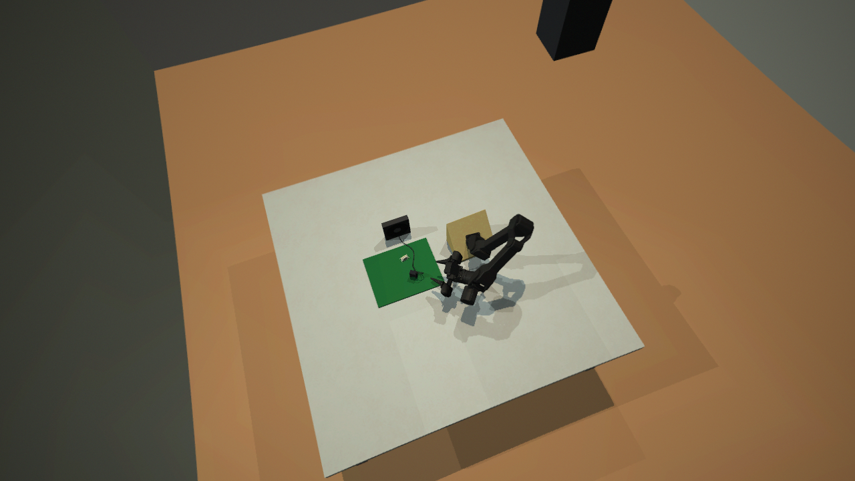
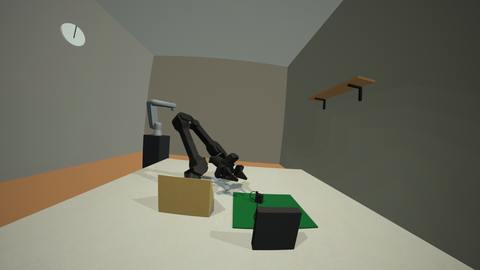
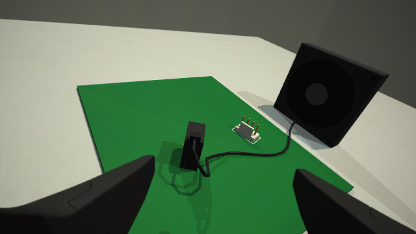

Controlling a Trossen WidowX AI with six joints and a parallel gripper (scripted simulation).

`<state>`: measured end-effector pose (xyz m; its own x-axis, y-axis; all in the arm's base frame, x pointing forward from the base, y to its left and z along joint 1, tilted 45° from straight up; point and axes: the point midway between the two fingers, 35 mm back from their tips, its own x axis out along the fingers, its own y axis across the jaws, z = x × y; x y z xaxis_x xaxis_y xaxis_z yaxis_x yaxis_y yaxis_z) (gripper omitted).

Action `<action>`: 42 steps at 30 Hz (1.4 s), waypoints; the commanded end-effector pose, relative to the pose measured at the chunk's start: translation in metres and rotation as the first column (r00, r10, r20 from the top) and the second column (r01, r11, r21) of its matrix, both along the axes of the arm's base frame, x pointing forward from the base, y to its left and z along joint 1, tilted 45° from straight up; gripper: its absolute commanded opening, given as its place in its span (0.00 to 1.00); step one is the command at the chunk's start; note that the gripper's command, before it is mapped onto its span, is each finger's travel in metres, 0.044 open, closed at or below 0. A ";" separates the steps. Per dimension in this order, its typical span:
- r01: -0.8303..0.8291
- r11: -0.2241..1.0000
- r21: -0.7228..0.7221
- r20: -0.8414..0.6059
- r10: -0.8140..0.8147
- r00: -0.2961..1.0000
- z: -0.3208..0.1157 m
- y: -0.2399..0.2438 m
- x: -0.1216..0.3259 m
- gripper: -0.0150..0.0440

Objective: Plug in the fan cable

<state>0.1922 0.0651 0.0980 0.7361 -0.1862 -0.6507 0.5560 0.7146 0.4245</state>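
The black plug (image 1: pixel 413 274) (image 2: pixel 259 197) (image 3: pixel 195 127) is over the green board (image 1: pixel 382 286) (image 2: pixel 241 215) (image 3: pixel 130 114), off the header. Whether its lower end touches the board is not clear. The white four-pin header (image 1: pixel 404 258) (image 3: pixel 247 129) stands with bare pins, right of the plug in the wrist view; the fan hides it in the exterior view. The black cable (image 3: pixel 250 154) runs from the plug to the upright fan (image 1: pixel 395 228) (image 2: pixel 276 230) (image 3: pixel 316 94). My gripper (image 1: pixel 435 270) (image 2: pixel 242 179) (image 3: pixel 223 169) is open and empty, back from the plug towards the arm.
A tan wedge-like block (image 1: pixel 469 230) (image 2: pixel 184 196) stands beside the arm's base. The white table (image 1: pixel 347 389) (image 2: pixel 100 234) (image 3: pixel 39 58) carries everything. A grey arm (image 2: pixel 152 115) on a dark pedestal (image 1: pixel 570 27) (image 2: pixel 156 150) and a wall shelf (image 2: pixel 339 87) are farther off.
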 end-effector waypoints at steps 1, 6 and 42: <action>-0.030 0.999 -0.037 -0.084 0.027 0.996 -0.003 -0.002 0.000 1.00; -0.072 0.995 -0.072 -0.195 0.057 0.979 -0.009 -0.005 0.000 1.00; -0.329 0.918 0.219 -0.717 0.381 0.584 -0.024 -0.016 -0.009 1.00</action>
<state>0.1830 0.0483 0.0723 0.0479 -0.0037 -0.9988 0.4201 0.9073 0.0168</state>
